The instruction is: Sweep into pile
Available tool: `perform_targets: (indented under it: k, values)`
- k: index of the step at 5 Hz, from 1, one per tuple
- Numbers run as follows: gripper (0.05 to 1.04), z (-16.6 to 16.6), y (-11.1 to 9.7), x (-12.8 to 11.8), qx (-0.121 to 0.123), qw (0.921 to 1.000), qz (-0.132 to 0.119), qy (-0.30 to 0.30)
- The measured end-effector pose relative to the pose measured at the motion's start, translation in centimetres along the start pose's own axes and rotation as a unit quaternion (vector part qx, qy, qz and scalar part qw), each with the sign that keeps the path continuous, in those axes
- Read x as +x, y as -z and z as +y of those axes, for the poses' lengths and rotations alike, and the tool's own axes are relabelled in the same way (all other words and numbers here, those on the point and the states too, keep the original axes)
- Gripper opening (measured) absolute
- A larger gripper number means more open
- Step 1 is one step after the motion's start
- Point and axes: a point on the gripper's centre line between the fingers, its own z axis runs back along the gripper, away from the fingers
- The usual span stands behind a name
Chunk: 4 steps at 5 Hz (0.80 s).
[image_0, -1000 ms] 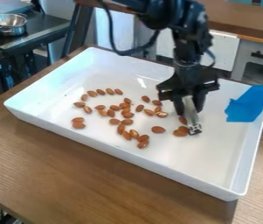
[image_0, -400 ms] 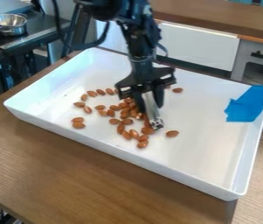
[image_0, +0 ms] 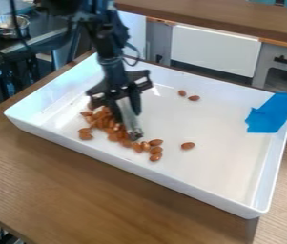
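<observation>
The black gripper (image_0: pixel 131 136) hangs low in the left half of the white tray, shut on a flat metallic tool (image_0: pixel 129 117) whose lower end is at the tray floor. Brown almonds (image_0: pixel 101 124) crowd against the tool's left side, partly hidden behind the gripper. A few more almonds (image_0: pixel 155 149) lie just right of the tool's lower end, close together. One stray almond (image_0: pixel 188 146) rests farther right, and two almonds (image_0: pixel 188 96) sit apart toward the tray's back.
The white tray (image_0: pixel 190 185) has raised walls and stands on a brown wooden table (image_0: pixel 56 186). Blue tape (image_0: pixel 271 113) hangs over its right back corner. A metal bowl (image_0: pixel 8 26) stands on a dark surface at the upper left, and white cabinets are behind.
The gripper and tool have moved left across the tray. Almonds from the middle have shifted left into a denser cluster, while two toward the back and one at the right are left apart.
</observation>
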Motion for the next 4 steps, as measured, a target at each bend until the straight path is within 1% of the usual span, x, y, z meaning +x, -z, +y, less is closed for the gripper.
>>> perform_targets:
  k: [1, 2, 3, 4]
  values:
    - [0.436, 3.0, -0.6, 0.9, 0.002, 0.9999, 0.0, -0.016]
    - [0.43, 5.8, -1.4, 1.2, -0.005, 0.9998, -0.003, -0.021]
    - [0.381, 6.6, -2.0, 1.2, -0.015, 0.9996, -0.005, -0.022]
    - [0.381, 5.2, -3.4, 0.7, -0.039, 0.9988, -0.02, -0.023]
